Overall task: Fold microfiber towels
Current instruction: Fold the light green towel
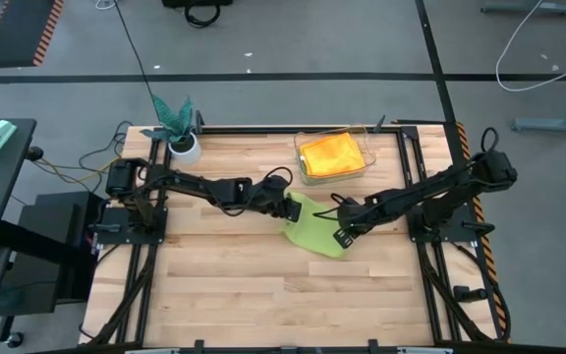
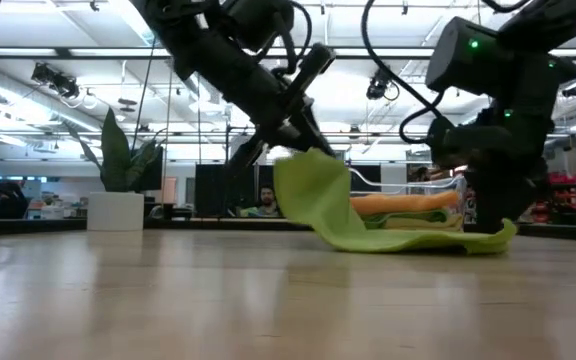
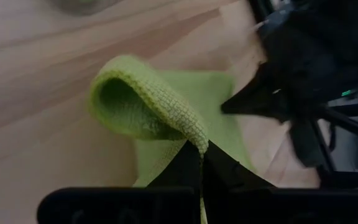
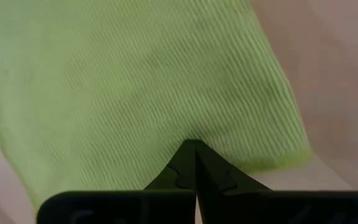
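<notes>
Left gripper (image 1: 290, 206) clamps a raised corner of the lime green towel (image 1: 314, 227) at table centre; right gripper (image 1: 343, 236) pins its three-o'clock edge. At twelve o'clock, a clear bin (image 1: 305, 170) holds orange towel (image 1: 332, 153). Bare wood (image 1: 244, 295) lies at six.

A grey floor (image 1: 263, 39) crossed by black tape lines was seen around the table; bright ceiling lights (image 2: 28, 40) were recorded.
</notes>
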`<state>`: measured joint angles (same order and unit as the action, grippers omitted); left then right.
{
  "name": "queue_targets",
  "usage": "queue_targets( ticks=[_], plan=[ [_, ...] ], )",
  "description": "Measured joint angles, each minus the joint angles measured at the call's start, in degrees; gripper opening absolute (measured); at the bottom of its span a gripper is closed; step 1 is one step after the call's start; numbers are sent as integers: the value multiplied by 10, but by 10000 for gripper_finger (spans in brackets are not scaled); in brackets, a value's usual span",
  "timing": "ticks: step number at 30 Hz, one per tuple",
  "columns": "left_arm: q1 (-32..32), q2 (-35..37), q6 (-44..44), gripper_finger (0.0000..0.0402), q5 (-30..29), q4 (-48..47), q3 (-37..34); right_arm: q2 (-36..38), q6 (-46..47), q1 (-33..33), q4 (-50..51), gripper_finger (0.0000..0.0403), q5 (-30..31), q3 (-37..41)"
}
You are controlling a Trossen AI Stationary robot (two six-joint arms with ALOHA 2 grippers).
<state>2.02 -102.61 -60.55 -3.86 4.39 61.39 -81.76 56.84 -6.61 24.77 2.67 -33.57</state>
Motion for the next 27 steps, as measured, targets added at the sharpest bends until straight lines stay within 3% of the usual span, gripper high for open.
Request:
queue_targets(
  ticks=[6,13,27],
  plan=[
    [0,0,19,4,0,3,31,-18,4,5,-73,2,-4,2],
    [0,-16,21,4,21,-8,33,-11,1,24,-65,1,-3,2],
    [-7,-43,2,4,48,11,48,82,-11,23,-30,1,15,-3]
  ],
)
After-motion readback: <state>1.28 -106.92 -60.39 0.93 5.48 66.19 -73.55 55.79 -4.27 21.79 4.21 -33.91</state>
